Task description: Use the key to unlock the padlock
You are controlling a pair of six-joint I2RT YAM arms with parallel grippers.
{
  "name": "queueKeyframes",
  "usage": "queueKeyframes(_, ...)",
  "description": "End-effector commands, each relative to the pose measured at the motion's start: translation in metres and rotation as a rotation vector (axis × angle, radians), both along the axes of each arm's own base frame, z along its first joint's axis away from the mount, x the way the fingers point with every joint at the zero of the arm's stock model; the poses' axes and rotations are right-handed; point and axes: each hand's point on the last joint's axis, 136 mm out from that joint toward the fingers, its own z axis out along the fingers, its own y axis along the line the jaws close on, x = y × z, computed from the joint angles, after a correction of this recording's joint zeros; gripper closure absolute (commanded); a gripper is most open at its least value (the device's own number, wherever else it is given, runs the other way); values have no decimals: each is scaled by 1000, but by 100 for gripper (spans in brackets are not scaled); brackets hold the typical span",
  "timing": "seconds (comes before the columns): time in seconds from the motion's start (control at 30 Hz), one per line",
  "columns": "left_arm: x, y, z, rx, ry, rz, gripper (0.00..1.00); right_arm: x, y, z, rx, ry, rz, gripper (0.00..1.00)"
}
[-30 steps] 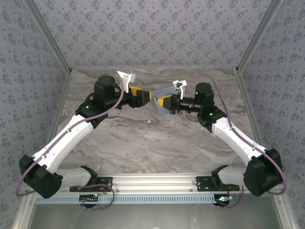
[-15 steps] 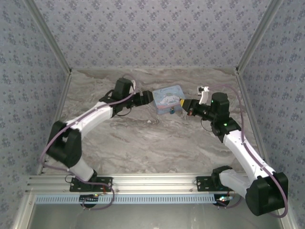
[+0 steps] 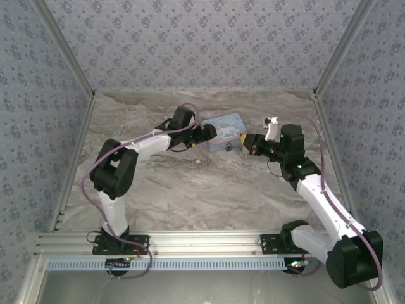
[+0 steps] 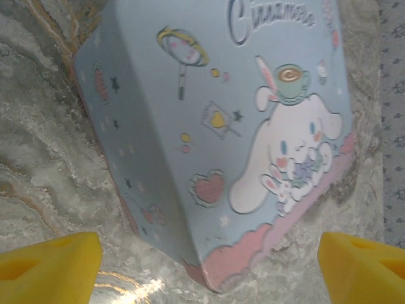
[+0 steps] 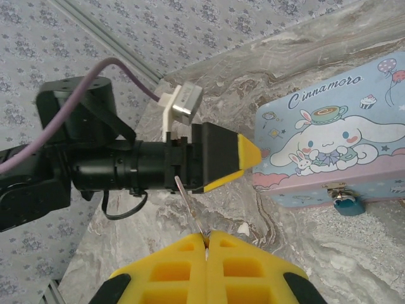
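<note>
The padlock [image 5: 347, 204], tiny and blue, hangs from the clasp on the front of a pale blue cartoon tin [image 5: 329, 142] and shows as a dark speck [image 3: 226, 147] from above. My right gripper [image 5: 205, 235] is shut on the key [image 5: 188, 201], whose thin silvery shaft sticks up out of the yellow fingertips. It hovers right of the tin [image 3: 226, 130], a short way from the padlock. My left gripper [image 4: 209, 272] is open, one yellow pad [image 4: 50, 266] on each side of the tin's near corner [image 4: 215, 278] without touching it.
The tin lies flat on the marble tabletop [image 3: 202, 190] toward the back. Patterned walls [image 3: 202, 44] close in the back and sides. The left arm's finger [image 5: 221, 158] stands close in front of the right gripper and the key.
The two grippers have parted and the tin still lies on the table. The left arm has folded in and reached right to the tin's left end. The right gripper stayed shut on the key.
</note>
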Motion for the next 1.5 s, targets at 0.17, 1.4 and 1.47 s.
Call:
queueKeyframes(0.17, -6, -5, -16, 0, 48, -13, 17, 1, -4, -4, -8, 14, -23, 100)
queueKeyframes(1.4, -26, 120, -47, 202, 98, 127, 20, 8, 15, -20, -48, 57, 41, 100)
queueKeyframes(1.47, -24, 122, -38, 197, 72, 120, 19, 9, 20, -25, -52, 65, 53, 100)
